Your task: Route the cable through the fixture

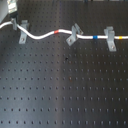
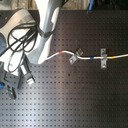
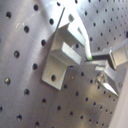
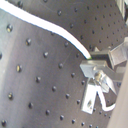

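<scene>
Overhead, in the first exterior view, the cable [image 1: 45, 36] runs across the far part of a dark perforated board [image 1: 65, 90], from the first exterior view's left edge to its right edge. It passes 3 grey metal clips: a left clip [image 1: 21, 31], a middle clip [image 1: 73, 35] and a right clip [image 1: 110, 40]. A red band [image 1: 56, 31] sits between the left and middle clips, a blue band [image 1: 96, 37] between the middle and right clips, and a yellow band [image 1: 120, 36] just beyond the right clip. Between the left and middle clips the cable sags in a shallow wave. In the second exterior view the arm [image 2: 47, 20] reaches down over the board's left part, with black hoses [image 2: 20, 37] looped beside it, and hides the left clip; only 2 clips show there, and the cable emerges from behind the arm near the red band. In the first wrist view a clip [image 3: 62, 52] stands close to the gripper [image 3: 100, 62], with a finger [image 3: 117, 57] at the picture's edge. In the second wrist view the cable sweeps over the board to the fingertips, where it appears pinched, though blur leaves the jaws' grip uncertain: whether the claw is clamped cannot be told.
</scene>
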